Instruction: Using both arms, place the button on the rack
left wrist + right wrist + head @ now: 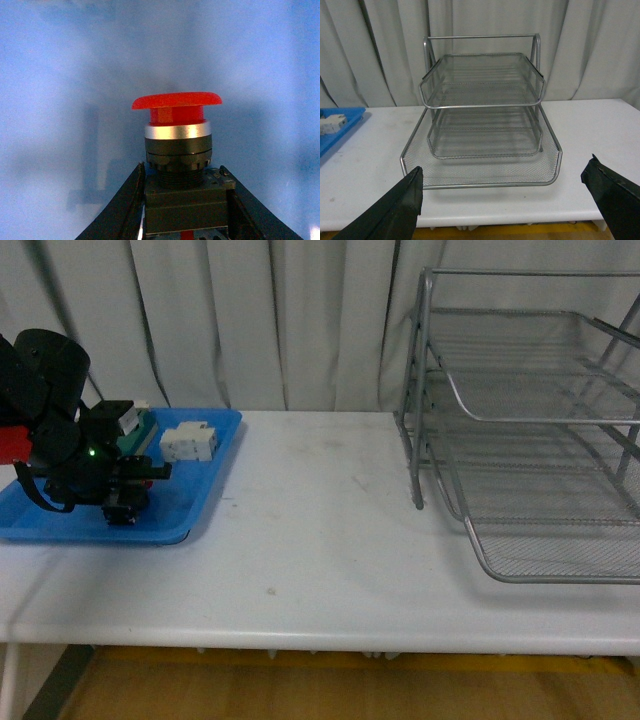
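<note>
**Q:** Nearest, at lower centre of the left wrist view?
**A:** Left gripper (pixel 182 205), with fingers (pixel 125 210) closed against both flanks of the button (pixel 177 150). Held by the dark blocky body below the silver collar, lying on its side, red cap pointing sideways. Backed by the blue tray (pixel 205 480); cannot tell whether lifted or resting.

**Q:** Handling?
**A:** Judged small, light and rigid. Best taken by the flat body sides. Likely to slip if pinched at the rounded cap or smooth collar. Looks top-heavy, so prone to tipping in a loose hold.

**Q:** Farther off?
**A:** At the left of the front view, in the tray, a white blocky part (pixel 189 441) and a green-and-cream block (pixel 137 426). Mid-frame, bare counter (pixel 320 540). At the right, well apart from the button, the rack (pixel 530 440). Facing it, the right gripper (pixel 504 172), fingers (pixel 402 205) spread wide and holding nothing.
</note>
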Tool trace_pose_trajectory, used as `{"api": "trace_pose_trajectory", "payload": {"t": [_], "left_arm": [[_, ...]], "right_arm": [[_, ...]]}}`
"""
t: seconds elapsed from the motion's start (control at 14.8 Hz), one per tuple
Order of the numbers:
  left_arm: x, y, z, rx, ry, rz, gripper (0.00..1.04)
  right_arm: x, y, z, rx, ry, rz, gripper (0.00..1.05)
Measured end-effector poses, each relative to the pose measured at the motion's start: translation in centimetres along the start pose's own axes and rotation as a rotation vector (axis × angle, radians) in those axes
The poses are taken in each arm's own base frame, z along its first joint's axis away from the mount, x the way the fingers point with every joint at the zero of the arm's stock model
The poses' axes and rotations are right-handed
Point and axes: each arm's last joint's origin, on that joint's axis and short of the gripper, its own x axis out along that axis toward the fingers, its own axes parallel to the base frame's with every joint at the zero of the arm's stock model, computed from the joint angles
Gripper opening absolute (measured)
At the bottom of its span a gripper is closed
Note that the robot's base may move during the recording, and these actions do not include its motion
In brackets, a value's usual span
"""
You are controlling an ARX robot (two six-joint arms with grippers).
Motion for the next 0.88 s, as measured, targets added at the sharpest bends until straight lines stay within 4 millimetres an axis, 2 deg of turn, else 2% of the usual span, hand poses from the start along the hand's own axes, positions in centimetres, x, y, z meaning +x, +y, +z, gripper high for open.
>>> {"api": "trace_pose_trajectory", "payload": {"t": [0.13,0.2,0.27,0.34,0.47,0.54,0.61,0.88], "left_arm": [[-0.9,-0.3,-0.8,-0.017,-0.023,0.003,0.37],[-2.1,-0.6,-1.3,-0.031,-0.042,-0.002,0.37],[-4.2,-1.1,-1.6,-0.031,-0.083,-0.004,0.37],[-7.1,-1.7,-1.5,-0.018,-0.150,0.000,0.37],[-14.8,-3.4,-1.7,0.006,-0.321,-0.010,0.37],[-18.8,-4.5,-3.2,0.021,-0.380,-0.007,0.37],[-21.8,-5.4,-5.7,0.029,-0.379,0.012,0.37],[-29.2,-7.1,-15.7,0.050,-0.352,0.134,0.37]], "right_arm": [[0.0,0.0,0.0,0.000,0.000,0.000,0.98],[0.0,0.0,0.0,0.000,0.000,0.000,0.98],[0.0,0.0,0.0,0.000,0.000,0.000,0.98],[0.0,0.0,0.0,0.000,0.000,0.000,0.98],[0.0,0.0,0.0,0.000,0.000,0.000,0.98],[0.0,0.0,0.0,0.000,0.000,0.000,0.98],[0.0,0.0,0.0,0.000,0.000,0.000,0.98],[0.0,0.0,0.0,0.000,0.000,0.000,0.98]]}}
